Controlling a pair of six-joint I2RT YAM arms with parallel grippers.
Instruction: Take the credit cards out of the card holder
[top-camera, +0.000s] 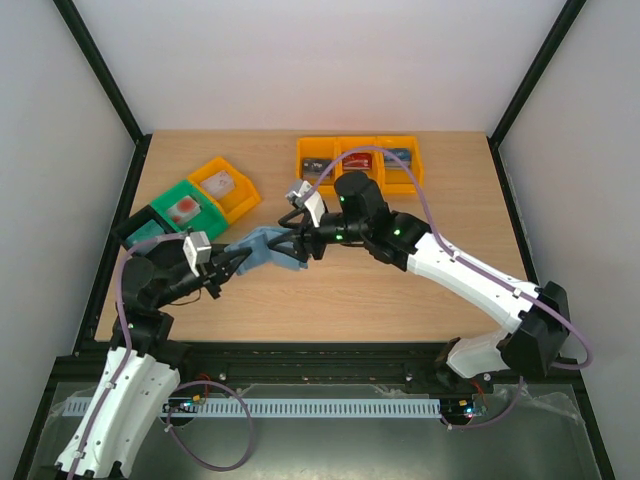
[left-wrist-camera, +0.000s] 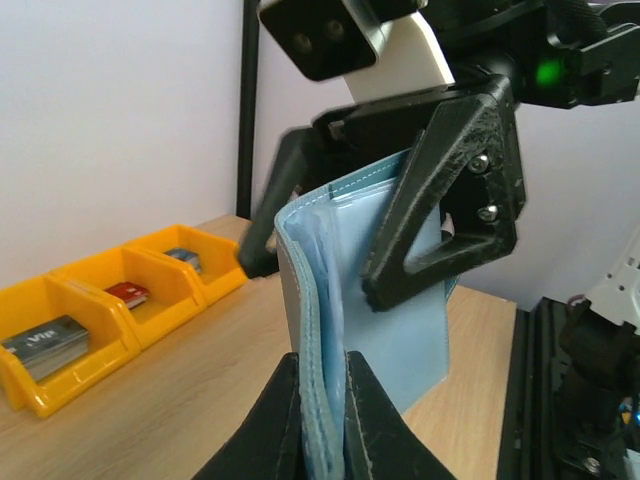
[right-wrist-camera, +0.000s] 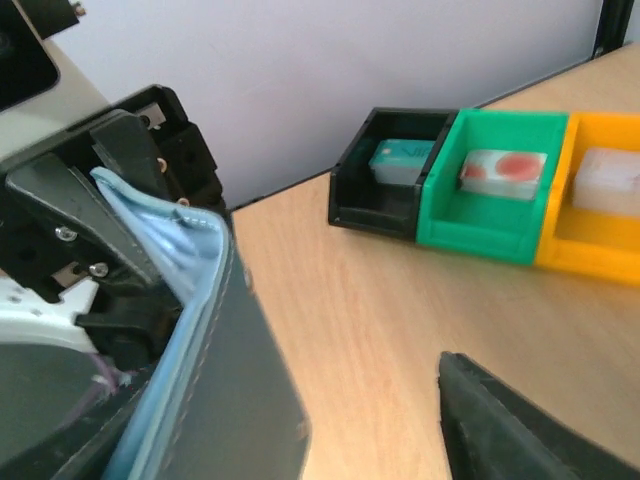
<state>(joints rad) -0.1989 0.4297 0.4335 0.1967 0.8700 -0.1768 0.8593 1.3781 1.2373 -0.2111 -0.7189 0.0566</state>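
**A:** Where is the card holder (left-wrist-camera: 400, 340)?

**B:** Above the tabletop (top-camera: 400, 290), between the two arms. The left tool (left-wrist-camera: 322, 385) is clamped tight on its lower edge.

**A:** And the right tool (left-wrist-camera: 352, 215)?

**B:** Jaws parted, one finger on either side of the holder's upper part, one standing clear of it.

1. You have bright, even overhead light, with only soft shadows under the arms on the counter (top-camera: 400, 290).
2. Your left wrist view: one finger (left-wrist-camera: 283, 190) of the right tool (left-wrist-camera: 320, 275) is motion-blurred at 10 o'clock.
3. Your right wrist view: the card holder (right-wrist-camera: 180, 250) at 8 o'clock is out of focus.
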